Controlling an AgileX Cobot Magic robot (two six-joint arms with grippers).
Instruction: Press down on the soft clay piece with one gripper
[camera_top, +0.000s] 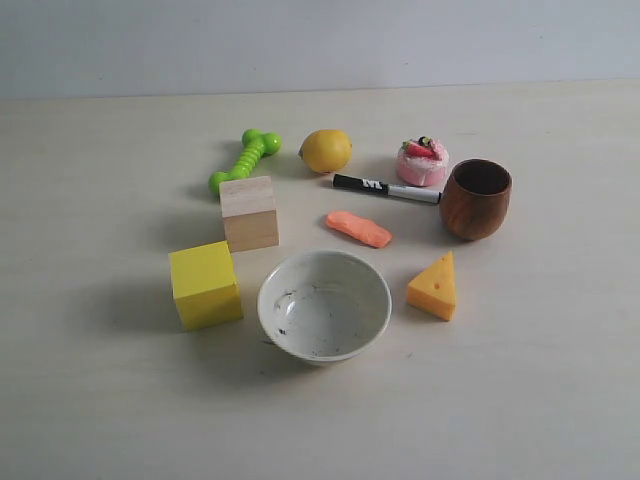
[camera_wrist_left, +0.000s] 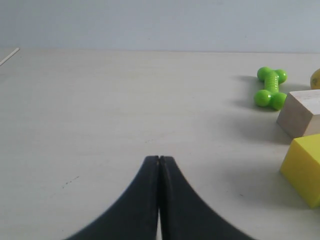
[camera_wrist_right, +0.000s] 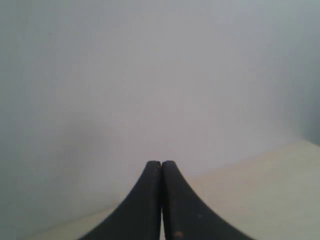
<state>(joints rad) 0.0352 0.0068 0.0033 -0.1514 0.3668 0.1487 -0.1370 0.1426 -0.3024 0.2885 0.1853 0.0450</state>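
The soft clay piece (camera_top: 358, 228), a salmon-orange flattish lump, lies on the table in the exterior view, between the black-and-white marker (camera_top: 386, 188) and the white bowl (camera_top: 324, 305). Neither arm shows in the exterior view. My left gripper (camera_wrist_left: 159, 159) is shut with nothing in it, low over bare tabletop, far from the clay. My right gripper (camera_wrist_right: 161, 163) is also shut and empty, facing a pale wall and a strip of table. The clay appears in neither wrist view.
Around the clay stand a wooden cup (camera_top: 476, 198), a cheese wedge (camera_top: 434, 287), a pink cake toy (camera_top: 422, 161), a lemon (camera_top: 326, 150), a green bone toy (camera_top: 245, 159) (camera_wrist_left: 270, 87), a wooden block (camera_top: 249, 212) (camera_wrist_left: 301, 113) and a yellow cube (camera_top: 205, 284) (camera_wrist_left: 303, 163).
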